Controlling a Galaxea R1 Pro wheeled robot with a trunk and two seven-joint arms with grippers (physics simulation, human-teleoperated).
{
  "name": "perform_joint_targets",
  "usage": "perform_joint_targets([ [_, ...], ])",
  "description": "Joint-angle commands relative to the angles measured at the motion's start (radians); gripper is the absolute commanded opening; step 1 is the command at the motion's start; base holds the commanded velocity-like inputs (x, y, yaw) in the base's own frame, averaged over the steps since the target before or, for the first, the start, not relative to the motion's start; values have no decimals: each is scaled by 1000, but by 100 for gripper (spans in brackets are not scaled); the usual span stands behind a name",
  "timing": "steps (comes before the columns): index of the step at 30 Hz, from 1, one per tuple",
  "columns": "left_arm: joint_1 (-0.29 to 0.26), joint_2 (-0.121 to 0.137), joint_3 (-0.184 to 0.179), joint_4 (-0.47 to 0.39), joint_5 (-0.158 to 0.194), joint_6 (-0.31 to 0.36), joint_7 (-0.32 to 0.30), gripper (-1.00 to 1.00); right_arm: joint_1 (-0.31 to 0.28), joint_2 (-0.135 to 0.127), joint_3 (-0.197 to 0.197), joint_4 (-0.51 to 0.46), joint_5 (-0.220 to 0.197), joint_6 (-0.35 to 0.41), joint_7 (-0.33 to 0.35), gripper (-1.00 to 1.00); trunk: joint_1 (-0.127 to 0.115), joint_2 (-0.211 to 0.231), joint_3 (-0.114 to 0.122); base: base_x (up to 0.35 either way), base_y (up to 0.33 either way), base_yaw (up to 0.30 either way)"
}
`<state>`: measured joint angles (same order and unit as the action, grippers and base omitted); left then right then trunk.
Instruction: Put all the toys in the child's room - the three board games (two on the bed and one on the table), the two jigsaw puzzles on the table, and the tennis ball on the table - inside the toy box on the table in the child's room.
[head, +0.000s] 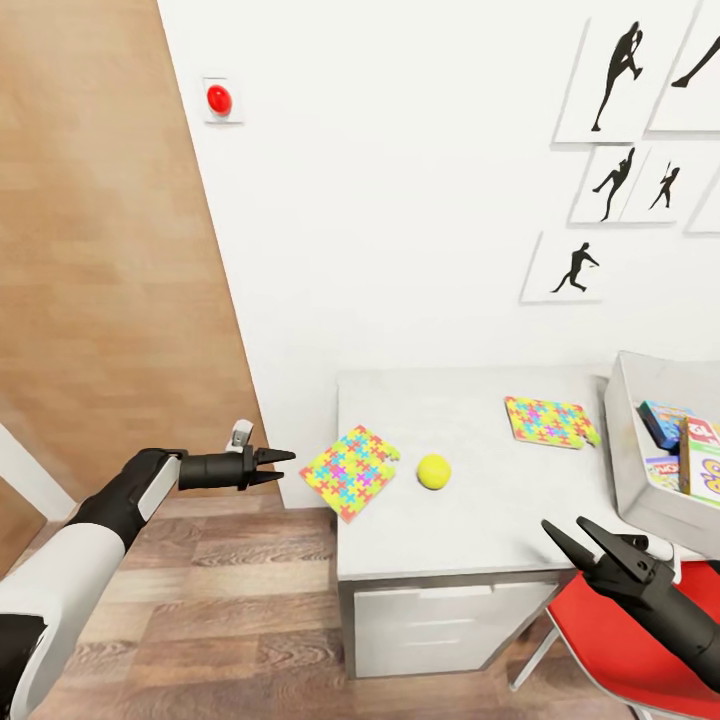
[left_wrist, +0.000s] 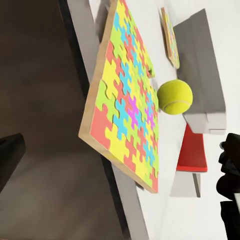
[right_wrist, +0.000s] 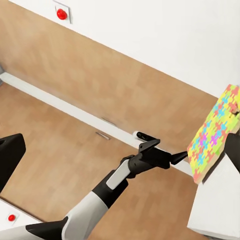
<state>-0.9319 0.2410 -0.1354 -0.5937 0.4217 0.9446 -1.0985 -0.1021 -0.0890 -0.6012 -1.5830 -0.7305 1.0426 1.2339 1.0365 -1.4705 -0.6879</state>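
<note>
From your head camera, the table (head: 470, 520) stands against the white wall with two jigsaw puzzles on its pale top: the near puzzle (head: 350, 471) lies at the table's left edge, one corner hanging over it, and the far puzzle (head: 549, 422) lies further right, just beside the grey toy box (head: 628, 440). The tennis ball (head: 433, 471) sits between the two puzzles, close to the near one but apart from it. Board games (head: 686, 455) already stand inside the toy box. Your left gripper (head: 281, 467) hovers off the table's left edge, its fingers spread wide with nothing between them, pointing at the near puzzle and just short of it. Your right gripper (head: 572, 530) hangs over the table's front edge with its fingers spread, holding nothing, above a red chair (head: 590, 640). In your left wrist camera, the near puzzle (left_wrist: 127, 102) looms close, its wooden backing showing at the overhanging edge, with the tennis ball (left_wrist: 175, 97) beyond it, then the far puzzle (left_wrist: 170, 37) and the toy box (left_wrist: 205, 75). In your right wrist camera, the left gripper (right_wrist: 181, 157) reaches toward the near puzzle (right_wrist: 214, 131), tips spread wide apart and close to its edge; you cannot tell whether they touch it.
</note>
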Motion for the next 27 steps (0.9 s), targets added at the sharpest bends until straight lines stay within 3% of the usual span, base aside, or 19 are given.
perform_joint_targets([
  [1,-1,1,-4,0,4,5,-1,100,-1,0,-1,0,0,5,3,100,0,0,-1,18,10,0],
  [27,-1,0,-4,0,4,5,-1,100,-1,5,1,0,1,5,3,100,0,0,-1,44,1,0],
])
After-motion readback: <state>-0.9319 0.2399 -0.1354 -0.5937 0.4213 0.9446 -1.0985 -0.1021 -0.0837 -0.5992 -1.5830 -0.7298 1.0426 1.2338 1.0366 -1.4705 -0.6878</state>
